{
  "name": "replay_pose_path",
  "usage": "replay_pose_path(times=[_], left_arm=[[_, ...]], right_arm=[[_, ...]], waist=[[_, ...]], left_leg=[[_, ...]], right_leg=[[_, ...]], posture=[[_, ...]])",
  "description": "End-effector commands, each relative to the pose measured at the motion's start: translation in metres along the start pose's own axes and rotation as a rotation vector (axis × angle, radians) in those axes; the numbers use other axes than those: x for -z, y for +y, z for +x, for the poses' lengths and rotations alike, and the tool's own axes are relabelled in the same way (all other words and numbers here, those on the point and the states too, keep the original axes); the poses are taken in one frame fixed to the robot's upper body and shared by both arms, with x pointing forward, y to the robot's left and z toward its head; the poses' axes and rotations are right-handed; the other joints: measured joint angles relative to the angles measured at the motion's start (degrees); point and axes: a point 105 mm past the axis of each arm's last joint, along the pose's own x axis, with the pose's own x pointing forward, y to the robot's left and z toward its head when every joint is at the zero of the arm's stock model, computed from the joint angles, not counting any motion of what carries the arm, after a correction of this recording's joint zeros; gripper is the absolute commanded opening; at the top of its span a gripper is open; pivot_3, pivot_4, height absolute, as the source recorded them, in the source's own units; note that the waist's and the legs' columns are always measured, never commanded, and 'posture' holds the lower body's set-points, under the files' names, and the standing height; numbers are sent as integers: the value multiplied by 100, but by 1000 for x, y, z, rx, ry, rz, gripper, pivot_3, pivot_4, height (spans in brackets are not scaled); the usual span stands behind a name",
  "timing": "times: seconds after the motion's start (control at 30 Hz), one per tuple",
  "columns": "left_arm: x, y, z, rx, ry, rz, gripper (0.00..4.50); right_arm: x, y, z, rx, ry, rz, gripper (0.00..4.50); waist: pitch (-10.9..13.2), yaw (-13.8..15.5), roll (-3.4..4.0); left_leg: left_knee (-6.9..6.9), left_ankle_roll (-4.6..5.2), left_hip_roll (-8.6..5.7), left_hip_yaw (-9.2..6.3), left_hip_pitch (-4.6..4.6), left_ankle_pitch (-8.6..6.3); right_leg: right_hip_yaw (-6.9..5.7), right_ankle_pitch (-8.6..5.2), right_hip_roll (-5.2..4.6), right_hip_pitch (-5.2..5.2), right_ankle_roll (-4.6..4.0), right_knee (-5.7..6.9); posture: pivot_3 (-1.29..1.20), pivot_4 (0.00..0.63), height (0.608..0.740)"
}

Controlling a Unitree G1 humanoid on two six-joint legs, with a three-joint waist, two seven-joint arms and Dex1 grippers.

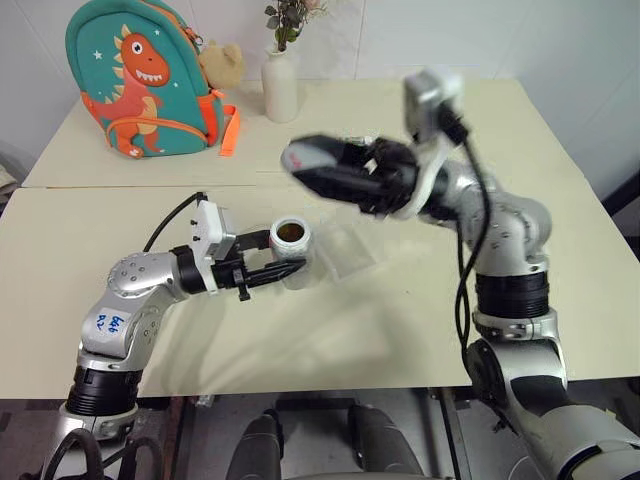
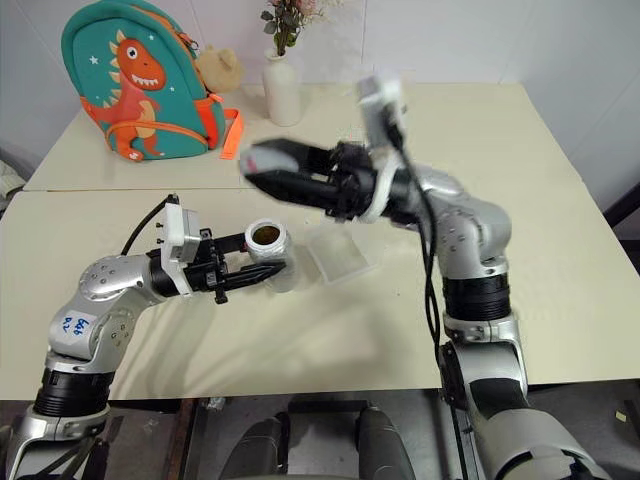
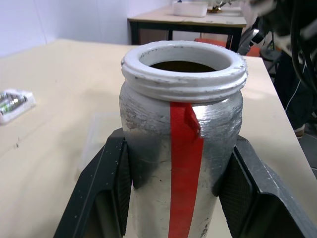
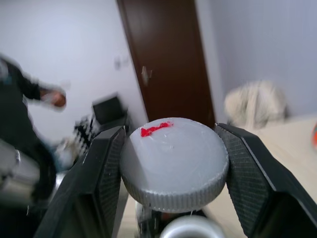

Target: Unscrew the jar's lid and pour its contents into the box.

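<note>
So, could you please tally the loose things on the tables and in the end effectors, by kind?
Jar: 1
Lid: 1
Clear box: 1
Dinosaur backpack: 1
White vase: 1
Plush toy: 1
Pack of batteries: 1
Total: 7

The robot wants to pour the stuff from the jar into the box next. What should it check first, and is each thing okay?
1. Lid off the jar: ok. The right gripper holds it by the rim, up above the table.
2. Jar held firmly: ok. The left gripper is shut on its silver body.
3. Jar mouth open: ok. The white threaded rim is bare and dark contents show inside.
4. Jar upright so nothing spills early: ok.
5. Box ready to catch the pour: ok. It lies on the table right beside the jar, open side up.
6. Way to the box is free: cannot tell. The right arm hangs above it.
</note>
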Motion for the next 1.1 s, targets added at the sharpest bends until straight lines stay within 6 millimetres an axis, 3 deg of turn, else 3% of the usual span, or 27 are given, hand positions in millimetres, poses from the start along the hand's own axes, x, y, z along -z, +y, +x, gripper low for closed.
replay_pose_path(times=[0.03,0.27,0.4,0.5,0.67,0.9,1.0,1.1], left_arm=[[-16,1,-7,-18,-36,41,1983],[-22,6,-11,-36,-55,15,1983],[-24,10,-9,-33,-58,13,1983],[-24,10,-6,-21,-61,13,1983],[-26,9,-3,-9,-68,9,1983],[-29,8,-5,-16,-73,-4,1983],[-27,8,-6,-16,-57,-11,1983],[-26,9,-6,-20,-38,-2,1983]], right_arm=[[-17,-26,-35,240,-42,-113,2553],[-1,-62,-123,667,70,-293,2553],[34,-69,-168,807,194,-337,2553],[65,-69,-189,848,295,-337,2553],[105,-63,-208,878,372,-298,2553],[119,-63,-227,942,365,-228,2553],[121,-63,-230,933,370,-210,3543],[110,-63,-225,906,360,-242,4471]], waist=[[0,1,0],[0,8,0],[0,-9,0],[0,-19,0],[0,-27,0],[0,-21,0],[0,-20,0],[0,-21,0]], left_leg=[[0,0,0,1,0,0],[-4,2,-1,4,-4,-1],[-4,2,-1,9,-5,-1],[-3,2,-1,14,1,-1],[0,2,-1,26,6,1],[6,1,-2,27,6,1],[7,1,-2,27,6,1],[7,1,-2,27,6,1]], right_leg=[[0,0,0,0,-1,0],[1,-2,0,-1,-1,-10],[6,-2,1,-4,0,-8],[12,-1,3,-5,0,-1],[26,2,5,-5,6,3],[29,5,4,-3,11,4],[30,5,4,-3,11,5],[30,5,4,-3,11,5]], posture=[[0,150,740],[0,150,740],[0,150,740],[0,150,740],[0,150,740],[0,150,740],[0,150,740],[0,150,740]])
